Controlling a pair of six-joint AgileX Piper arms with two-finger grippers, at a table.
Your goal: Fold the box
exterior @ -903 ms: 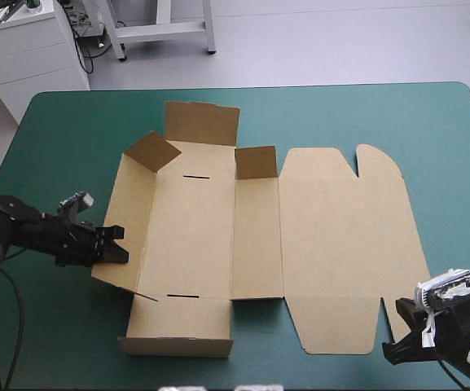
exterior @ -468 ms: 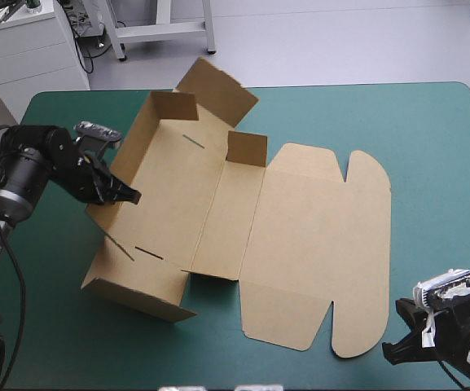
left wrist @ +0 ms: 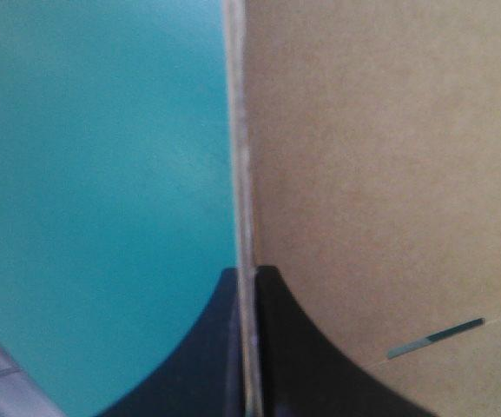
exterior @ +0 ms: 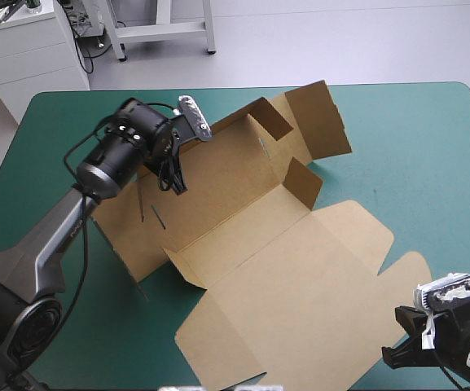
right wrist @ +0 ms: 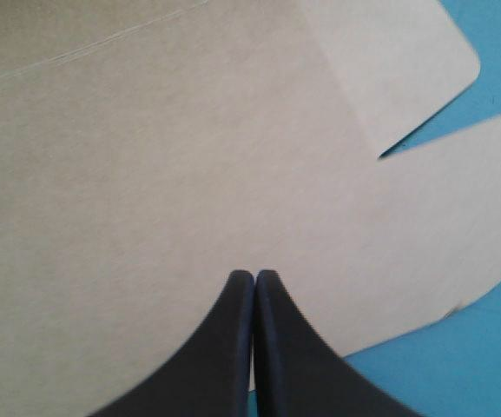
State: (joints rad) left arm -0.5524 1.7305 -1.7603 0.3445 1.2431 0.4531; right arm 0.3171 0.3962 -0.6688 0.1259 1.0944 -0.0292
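Left claw (left wrist: 247, 273) pinches the raised left wall of the box (exterior: 300, 277), skewed across the table (exterior: 414, 122), while the right claw (right wrist: 254, 276) hangs closed and empty by the lid's near-right edge; wall-raising seems in hand, and next likely needs an inward tuck.

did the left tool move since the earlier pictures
Yes. The left tool, shut on the box wall, has gone from near the table left edge toward its far edge, turning the box with it.
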